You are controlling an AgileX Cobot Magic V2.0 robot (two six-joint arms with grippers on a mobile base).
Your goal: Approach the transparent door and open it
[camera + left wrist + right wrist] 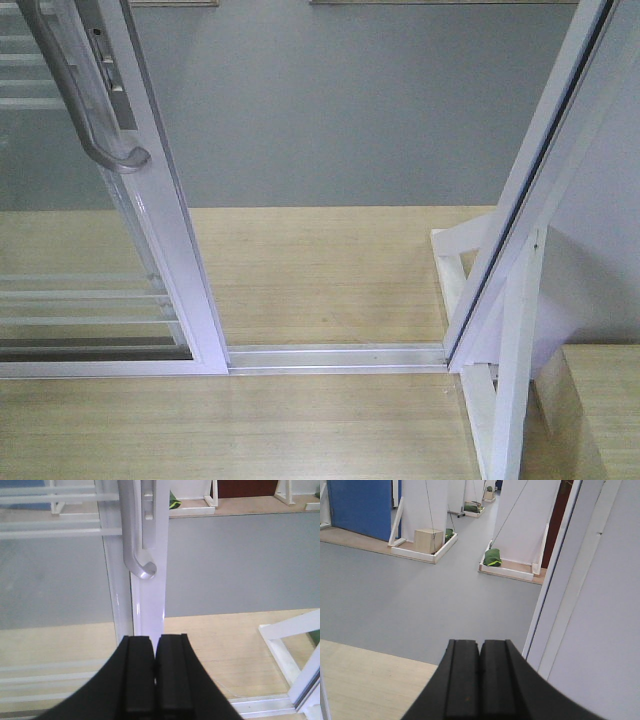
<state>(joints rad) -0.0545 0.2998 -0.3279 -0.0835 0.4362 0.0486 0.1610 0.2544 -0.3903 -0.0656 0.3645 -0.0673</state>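
Note:
The transparent door (pixel 150 230) stands at the left of the front view, slid aside, with a gap between its white stile and the white frame post (pixel 530 200) at the right. Its curved grey pull handle (pixel 85 110) hangs on the stile. In the left wrist view the handle (pixel 131 530) and stile (pixel 147 600) are straight ahead, just beyond my left gripper (pixel 155 641), which is shut and empty. My right gripper (pixel 480 645) is shut and empty, facing the open gap beside the frame post (pixel 560 580). Neither gripper shows in the front view.
The floor track (pixel 335 357) runs across the wooden platform between door and post. A white brace (pixel 470 300) supports the post at the right. Beyond lies grey floor with white panels, a cardboard box (pixel 428 540) and a green bag (pixel 492 557).

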